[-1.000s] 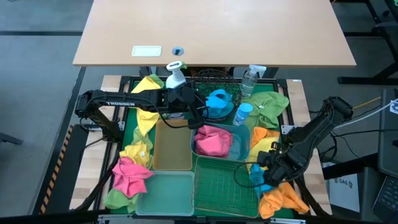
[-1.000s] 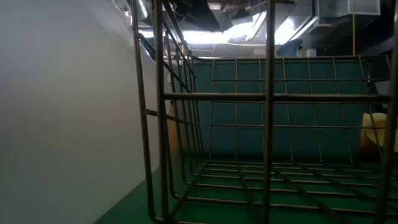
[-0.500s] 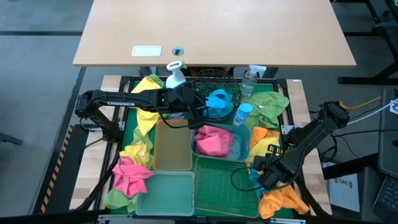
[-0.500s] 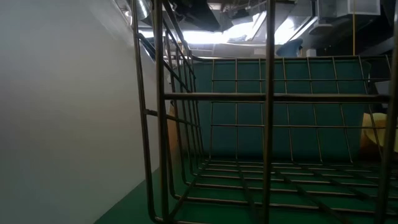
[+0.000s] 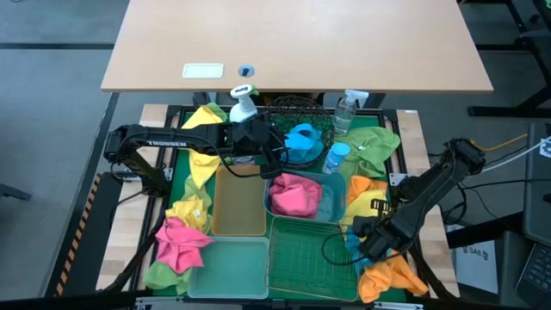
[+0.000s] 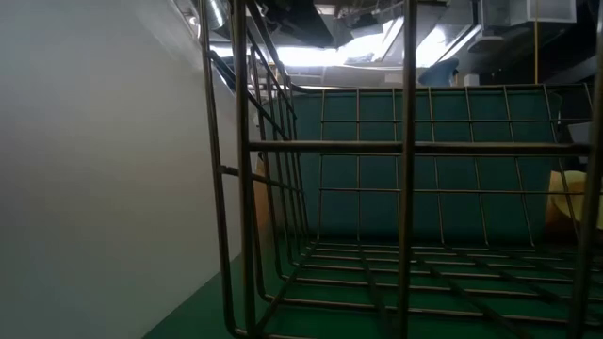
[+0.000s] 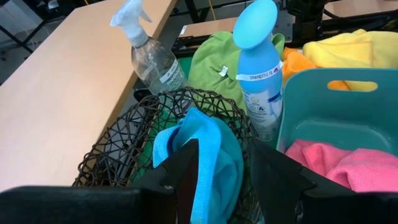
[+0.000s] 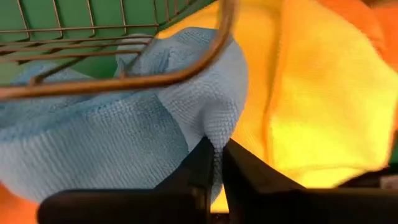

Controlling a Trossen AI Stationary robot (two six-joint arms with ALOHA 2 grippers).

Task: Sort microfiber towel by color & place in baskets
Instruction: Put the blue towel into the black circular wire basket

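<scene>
right claw pinching blue towel edge beside green basket; thin grip risking slipping, snagging wire. left claw gaping over black basket.

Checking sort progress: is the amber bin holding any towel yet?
No, the amber bin shows only its bare floor in the high view.

The green wire basket and the pale bin beside it stand empty and open from above, while the spray bottles and heaped towels crowd the mat's edges around them.
</scene>
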